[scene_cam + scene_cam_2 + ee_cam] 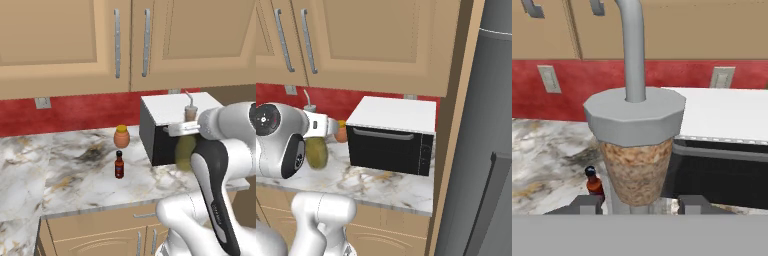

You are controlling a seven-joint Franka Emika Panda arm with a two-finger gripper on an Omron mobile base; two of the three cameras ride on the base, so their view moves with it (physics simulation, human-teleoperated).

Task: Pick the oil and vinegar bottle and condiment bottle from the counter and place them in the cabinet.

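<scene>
The oil and vinegar bottle [185, 152] is seen mid-right in the left base view, partly hidden behind the white arm; its olive-green belly shows in front of the black microwave [162, 142], cork and metal spout poking up above the wrist. In the right base view the same bottle [317, 152] sits at centre left, green body below the wrist, raised off the desk [386, 187]. In the hand view the cork stopper w/ grey cap & spout [636, 145] fills the centre, and the pincer [637, 204] is closed on the bottle's neck, fingertips [587, 204] at the bottom edge on either side.

The condiment bottle [119, 165] is stood upright on the marble desk [60, 170], centre of the left base view, just in front of a squat orange jar [121, 136], apart from it. It is also glimpsed lower left in the hand view [593, 182], behind the cork. A red backsplash [75, 112] & tan wall cupboards [65, 40] are seen above.
</scene>
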